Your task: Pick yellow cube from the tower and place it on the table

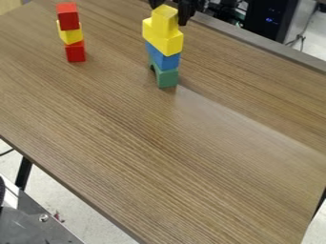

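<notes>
At the far left, well below the pincer's level in the view, a black leg (pixel 24 174) slants down beneath the edge of the wood-grained bench (pixel 127 143). Just beside it, along the lower left, lies a grey metal plate (pixel 32 231) with a round bolt (pixel 44 218) in it.

Farther right, yet still well to the left of the pincer, a short tower stands upright on the bench: a lower red block (pixel 75 51), a yellow block (pixel 70 35) on that, and an upper red block (pixel 67 16) on top, the pieces slightly out of line.

Next comes the taller tower, directly under the pincer (pixel 169 13). A green block (pixel 167 77) with a cutout on its left side stands on the bench; above it are a blue block (pixel 164 57) and a wider yellow block (pixel 168 43). The yellow cube (pixel 165 19) sits at the very top, in the pincer's grasping space. Whether the pincer is closed on it or merely around it, I cannot tell.

To the right of the pincer, beyond the bench's far edge, stands a black case (pixel 270 19) with small blue lights; a thin cable (pixel 303 35) hangs beside it.
</notes>
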Robot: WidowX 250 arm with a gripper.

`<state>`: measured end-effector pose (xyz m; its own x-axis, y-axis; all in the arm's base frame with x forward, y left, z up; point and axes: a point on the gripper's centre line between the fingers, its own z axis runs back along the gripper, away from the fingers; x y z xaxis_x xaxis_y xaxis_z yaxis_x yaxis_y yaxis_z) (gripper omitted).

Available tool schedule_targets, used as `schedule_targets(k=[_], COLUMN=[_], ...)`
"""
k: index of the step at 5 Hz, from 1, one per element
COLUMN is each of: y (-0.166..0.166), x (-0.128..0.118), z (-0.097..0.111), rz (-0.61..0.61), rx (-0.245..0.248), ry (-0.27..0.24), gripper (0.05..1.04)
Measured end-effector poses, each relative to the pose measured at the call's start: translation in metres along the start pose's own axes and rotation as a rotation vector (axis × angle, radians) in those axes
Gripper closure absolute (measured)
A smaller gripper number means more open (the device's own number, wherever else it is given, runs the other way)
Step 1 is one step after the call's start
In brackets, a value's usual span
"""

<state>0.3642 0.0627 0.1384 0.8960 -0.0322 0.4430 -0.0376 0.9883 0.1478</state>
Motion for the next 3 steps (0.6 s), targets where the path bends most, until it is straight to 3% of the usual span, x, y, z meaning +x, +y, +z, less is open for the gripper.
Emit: schedule_targets(k=[1, 3], y=[0.0009, 0.0070], x=[0.0004, -0.0010], z=[-0.0016, -0.0019], rz=[-0.007, -0.004], rx=[0.004, 0.019], ry=[-0.003, 0.003], gripper=[0.545, 0.545])
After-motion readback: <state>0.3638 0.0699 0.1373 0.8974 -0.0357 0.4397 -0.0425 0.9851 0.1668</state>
